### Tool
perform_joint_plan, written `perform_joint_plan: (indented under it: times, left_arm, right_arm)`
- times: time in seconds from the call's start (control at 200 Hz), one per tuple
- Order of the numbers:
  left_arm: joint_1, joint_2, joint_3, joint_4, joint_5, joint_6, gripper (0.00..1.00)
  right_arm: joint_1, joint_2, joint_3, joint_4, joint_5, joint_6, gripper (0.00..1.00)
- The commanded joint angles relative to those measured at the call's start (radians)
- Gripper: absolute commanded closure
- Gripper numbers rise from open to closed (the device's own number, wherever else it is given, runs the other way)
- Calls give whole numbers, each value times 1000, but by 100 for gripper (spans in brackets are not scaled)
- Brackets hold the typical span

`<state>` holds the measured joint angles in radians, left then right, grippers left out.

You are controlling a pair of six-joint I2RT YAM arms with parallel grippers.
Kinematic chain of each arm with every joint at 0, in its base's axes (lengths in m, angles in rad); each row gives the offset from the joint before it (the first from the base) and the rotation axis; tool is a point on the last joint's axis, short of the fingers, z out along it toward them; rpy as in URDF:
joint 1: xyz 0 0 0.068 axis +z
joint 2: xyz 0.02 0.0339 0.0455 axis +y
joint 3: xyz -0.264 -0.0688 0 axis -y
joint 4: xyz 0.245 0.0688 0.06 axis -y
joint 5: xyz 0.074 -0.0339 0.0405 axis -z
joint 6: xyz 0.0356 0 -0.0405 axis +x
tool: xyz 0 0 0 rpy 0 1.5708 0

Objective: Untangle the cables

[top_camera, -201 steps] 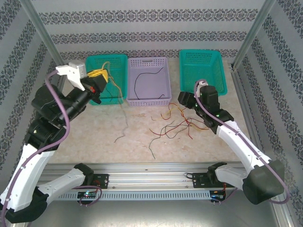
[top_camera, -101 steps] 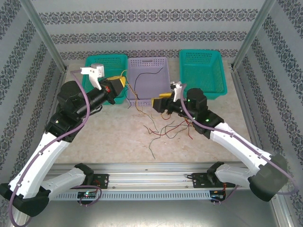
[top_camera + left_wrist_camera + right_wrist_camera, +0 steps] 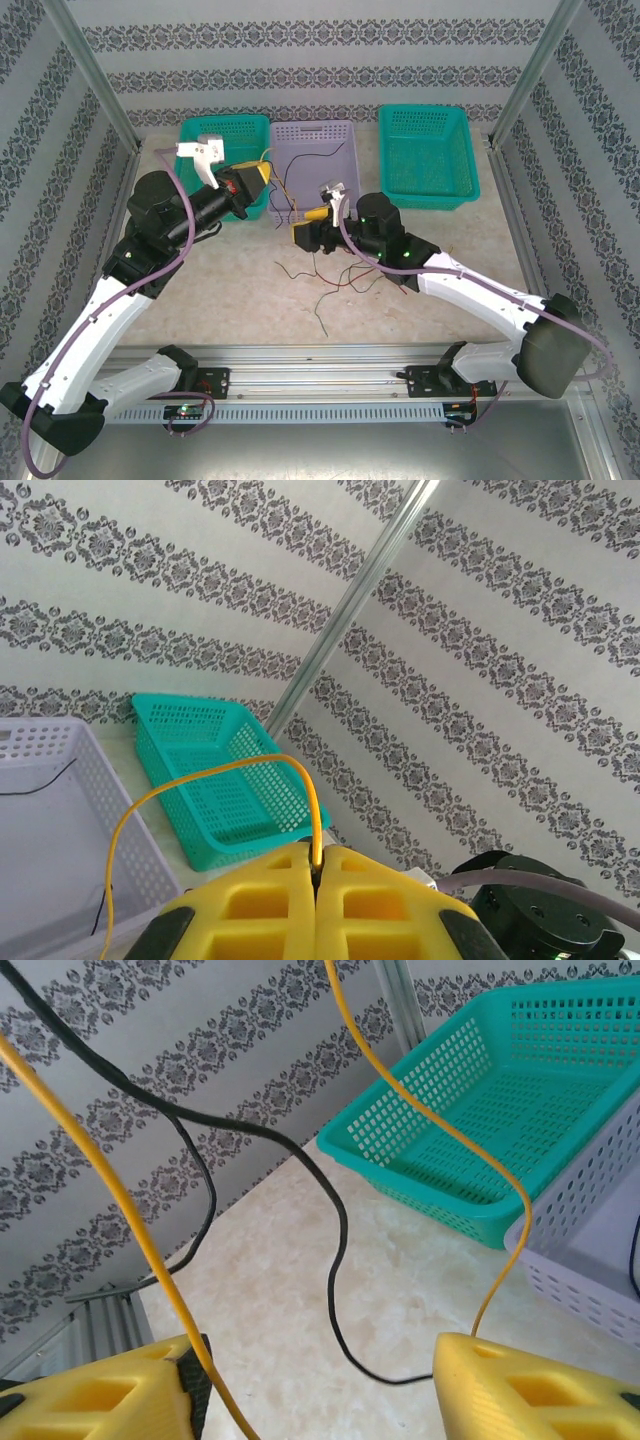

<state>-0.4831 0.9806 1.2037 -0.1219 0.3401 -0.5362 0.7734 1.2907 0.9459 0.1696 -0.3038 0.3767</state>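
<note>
The left gripper [image 3: 316, 865] has its yellow pads pressed together on a yellow cable [image 3: 200, 778], which loops up out of the pinch and falls away towards the purple basket [image 3: 352, 205]. In the top view this gripper is raised over the seam between that basket and the left teal basket [image 3: 200, 135]. The right gripper [image 3: 318, 1360] is spread wide, gripping nothing. A black cable [image 3: 340, 1230] and two yellow strands hang through the gap between its fingers; whether these belong to the cable the left gripper holds cannot be told. It hovers just in front of the purple basket, above the far left edge of the tangle [image 3: 345, 272]. That knot of red, dark and orange wires lies on the table [image 3: 220, 290], with one dark strand trailing towards the near edge. A single black wire [image 3: 300, 163] already lies inside the purple basket, and the right teal basket [image 3: 425, 150] appears to hold none. My reading is that the task is at an early stage: one cable sorted, one being drawn free, and most of the bundle left to separate.
</note>
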Motion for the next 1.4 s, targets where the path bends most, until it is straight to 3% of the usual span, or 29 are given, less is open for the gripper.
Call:
perform_joint_plan:
  times: [0.0, 0.235, 0.535, 0.784, 0.979, 1.009, 1.039, 1.394]
  left_arm:
    - [-1, -12, -4, 53, 14, -13, 100]
    - [0, -19, -19, 44, 4, -3, 100]
    - [0, -39, -47, -14, -17, 42, 100]
    - [0, -56, -119, -24, -38, 52, 46]
    - [0, -77, -183, -19, -33, 37, 24]
    - [-1, -86, -197, -19, -32, 36, 8]
    - [0, -98, -211, -18, -33, 34, 1]
    - [-1, -105, -440, 201, 81, -88, 0]
  right_arm:
    - [18, 5, 45, 44, 24, -19, 50]
    - [18, -17, 50, 5, 76, -26, 100]
    - [8, -151, 40, -62, 173, -40, 100]
    - [-29, -241, 95, -145, 152, -34, 100]
    - [-54, -249, 176, -201, 124, -11, 100]
    - [-58, -248, 198, -224, 127, -14, 100]
    - [-64, -249, 217, -238, 130, -16, 100]
    - [-101, -146, 447, -375, -28, 22, 100]
